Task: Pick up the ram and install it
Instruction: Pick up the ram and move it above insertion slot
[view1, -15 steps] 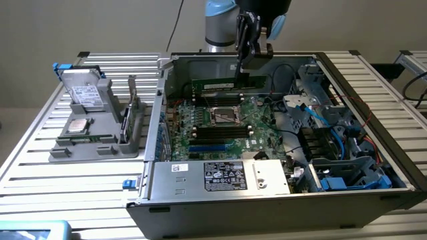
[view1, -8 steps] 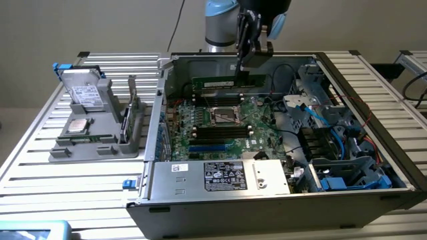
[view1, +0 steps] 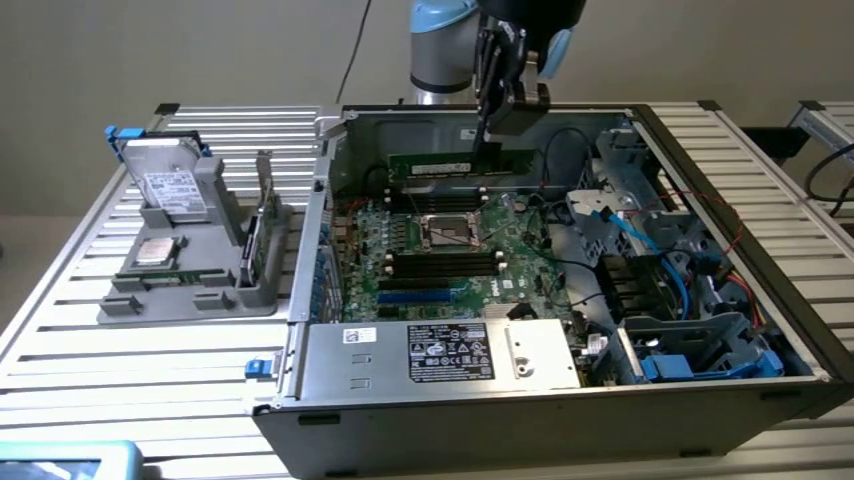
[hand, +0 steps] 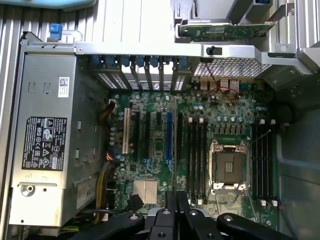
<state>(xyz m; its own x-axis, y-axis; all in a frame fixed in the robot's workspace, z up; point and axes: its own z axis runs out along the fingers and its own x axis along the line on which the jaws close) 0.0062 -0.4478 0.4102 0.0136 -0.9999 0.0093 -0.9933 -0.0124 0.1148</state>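
1. Exterior view: the claw (view1: 491, 148) reaches down over the open computer case (view1: 534, 430) and is clamped shut on the ram (view1: 441, 164), pinching its top edge.
2. The green stick hangs level and upright on its long edge, high above the motherboard (view1: 427, 275), on the power supply's side of the CPU socket (view1: 451, 230). It doesn't touch the black slots beneath.
3. On the exterior view's left, a grey tray (view1: 147, 305) of parts sits on the slatted desk (view1: 160, 380), well apart from the claw.
4. Wrist view: looking straight down, the claw (hand: 175, 215) is closed, and the ram (hand: 175, 150) appears edge-on as a thin line.
5. That line runs parallel to the long black slots (hand: 195, 155), just beside them, with the CPU socket (hand: 229, 167) beyond and the power supply (hand: 47, 145) well off.
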